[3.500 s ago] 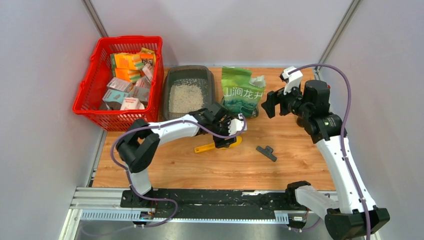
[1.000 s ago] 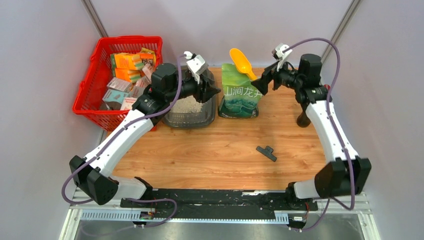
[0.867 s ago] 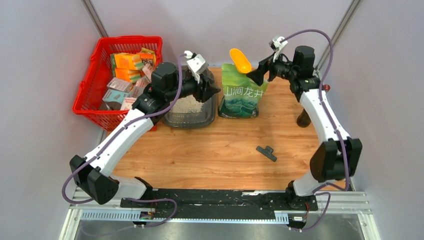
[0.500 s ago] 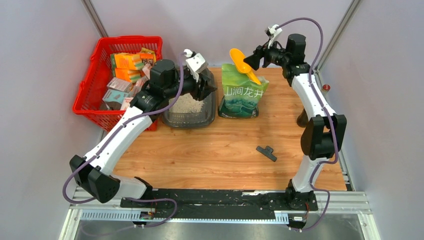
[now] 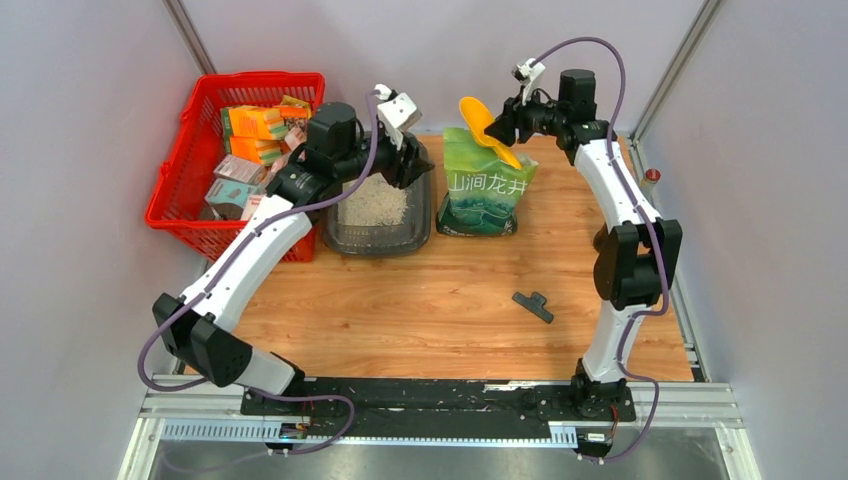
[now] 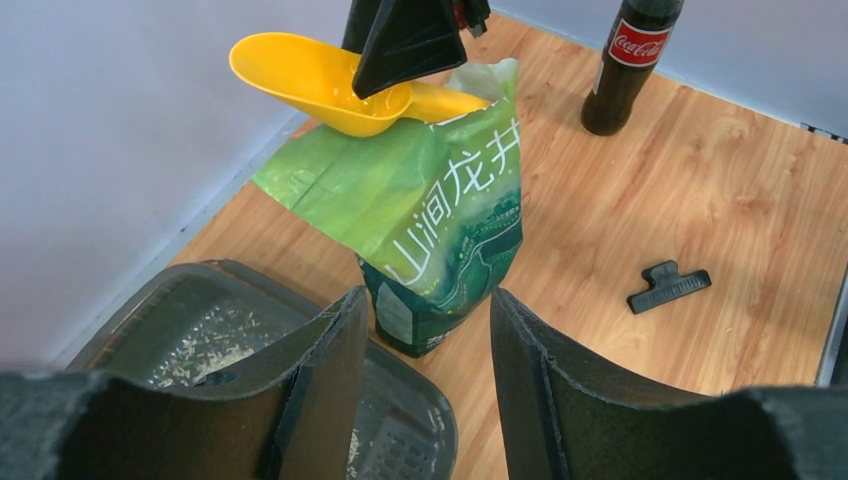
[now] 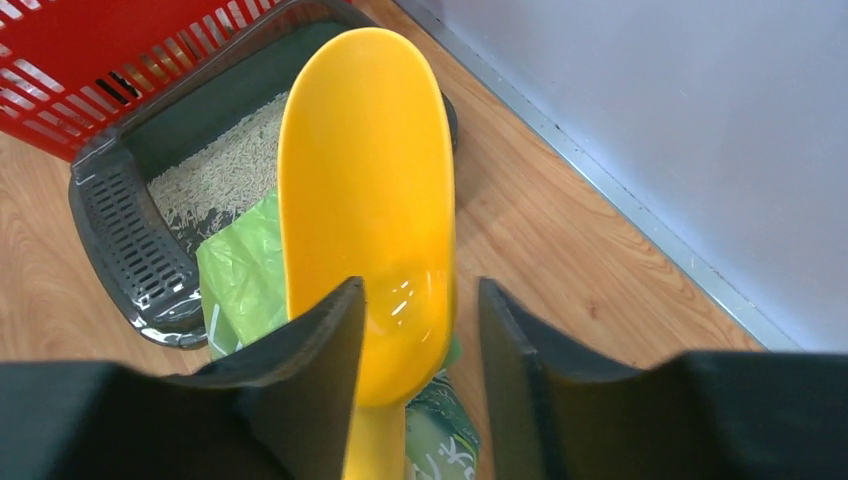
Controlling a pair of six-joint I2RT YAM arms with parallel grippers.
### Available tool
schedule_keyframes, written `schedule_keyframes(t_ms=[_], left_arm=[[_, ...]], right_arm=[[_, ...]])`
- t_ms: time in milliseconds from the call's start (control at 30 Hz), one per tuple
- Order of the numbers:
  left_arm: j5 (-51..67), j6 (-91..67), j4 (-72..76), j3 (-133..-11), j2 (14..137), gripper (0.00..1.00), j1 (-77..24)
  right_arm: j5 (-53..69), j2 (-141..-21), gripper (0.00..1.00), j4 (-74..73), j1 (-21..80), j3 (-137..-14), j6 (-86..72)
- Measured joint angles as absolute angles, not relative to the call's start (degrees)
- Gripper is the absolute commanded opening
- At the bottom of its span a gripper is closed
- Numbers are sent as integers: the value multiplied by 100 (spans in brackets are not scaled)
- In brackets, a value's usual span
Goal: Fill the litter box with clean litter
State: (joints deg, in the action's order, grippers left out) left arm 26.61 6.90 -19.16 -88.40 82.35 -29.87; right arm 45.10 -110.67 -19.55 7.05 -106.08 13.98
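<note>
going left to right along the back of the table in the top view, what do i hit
red basket → litter box → green bag; the yellow scoop overlaps the bag, so it is left out.

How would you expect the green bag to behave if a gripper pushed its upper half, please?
The green bag would probably crumple at the top: its open mouth is thin, creased film. The base looks full and squat, so it probably feels heavy and resists sliding.
</note>
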Motion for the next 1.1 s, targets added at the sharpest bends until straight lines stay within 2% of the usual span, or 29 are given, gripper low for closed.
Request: schedule_keyframes(t_ms=[67, 100, 200, 433, 767, 1100], left_arm=[[2670, 701, -1986, -8958, 8355, 58, -2978], [2672, 701, -2005, -9017, 8412, 59, -2971], [2685, 714, -2102, -9225, 8543, 61, -2954], [2718, 1553, -2438, -9883, 8650, 62, -2952], [3006, 3380, -2598, -9983, 8213, 61, -2956], [3345, 3450, -2685, -10123, 8204, 62, -2954]], right_arm=[[4497, -11107, 19, -2067, 735, -10694, 1481], [4486, -11126, 9, -2080, 751, -10724, 1535], [4370, -11137, 2, -2075, 825, -10742, 1636], [3977, -10731, 0, -2051, 1177, -10696, 2082], [3140, -8215, 0, -1879, 2606, -9391, 4252], [2585, -8141, 0, -1942, 2963, -9015, 5317]])
